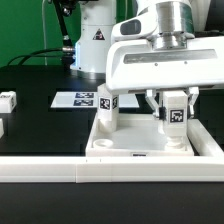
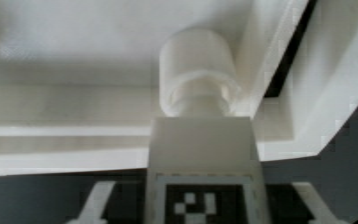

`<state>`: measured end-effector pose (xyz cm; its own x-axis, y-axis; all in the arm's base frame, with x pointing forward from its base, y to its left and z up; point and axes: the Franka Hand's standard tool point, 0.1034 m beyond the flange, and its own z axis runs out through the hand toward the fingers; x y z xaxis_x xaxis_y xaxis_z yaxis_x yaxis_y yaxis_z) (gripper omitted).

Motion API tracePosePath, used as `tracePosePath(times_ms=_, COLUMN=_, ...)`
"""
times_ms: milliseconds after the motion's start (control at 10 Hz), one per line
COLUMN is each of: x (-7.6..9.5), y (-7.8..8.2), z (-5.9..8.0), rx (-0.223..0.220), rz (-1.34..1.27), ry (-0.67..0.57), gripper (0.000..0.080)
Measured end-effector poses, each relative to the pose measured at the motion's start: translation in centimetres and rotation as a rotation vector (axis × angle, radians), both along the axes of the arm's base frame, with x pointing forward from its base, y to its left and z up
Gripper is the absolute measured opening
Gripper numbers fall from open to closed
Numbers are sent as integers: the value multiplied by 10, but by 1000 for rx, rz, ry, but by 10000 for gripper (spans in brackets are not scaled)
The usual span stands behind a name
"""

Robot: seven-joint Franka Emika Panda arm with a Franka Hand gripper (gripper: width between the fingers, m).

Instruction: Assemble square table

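held leg: the held leg point(image 1: 176, 113) sits about 3 o'clock in the exterior view, upright with its long axis running 12 to 6 and its tag facing the camera
target corner: straight down at 6 o'clock from it, the front corner of the square tabletop point(image 1: 140, 152) on the exterior view's right
wrist check: the same leg point(image 2: 202, 75) points down into that rimmed corner of the top point(image 2: 69, 80), but I can't tell if its tip is in the socket or just over it
jaws: the gripper point(image 1: 172, 106) drops in from 12 o'clock, jaws partly closed and pinching the leg from its 9 and 3 sides
what it hinges on: I reckon keeping that 12-to-6 axis dead over the socket, tilt it and it'll likely bind
seated leg: the seated leg point(image 1: 108, 106) stands at 9 o'clock from the held one, in the opposite corner
loose leg: a loose leg point(image 1: 8, 99) lies out at the 9 o'clock edge, well apart
surroundings: the border rail point(image 1: 40, 172) runs along the tabletop's 6 o'clock side, and the marker board point(image 1: 80, 100) is flat at 9 o'clock of the seated leg
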<state>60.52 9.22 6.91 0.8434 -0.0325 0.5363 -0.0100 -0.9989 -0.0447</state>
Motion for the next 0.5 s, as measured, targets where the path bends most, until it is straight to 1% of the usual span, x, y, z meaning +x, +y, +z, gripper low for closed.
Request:
tracePosePath(times_ms=200, x=-3, y=1, z=-6, rx=0, rz=2, ry=11, gripper=287)
tracePosePath(times_ms=300, x=-5, y=5, z=-9, rx=2, rz=10, ry=24, gripper=287)
tracePosePath(times_ms=500, x=-5, y=5, z=-11, rx=-2, rz=19, ry=26, gripper=287)
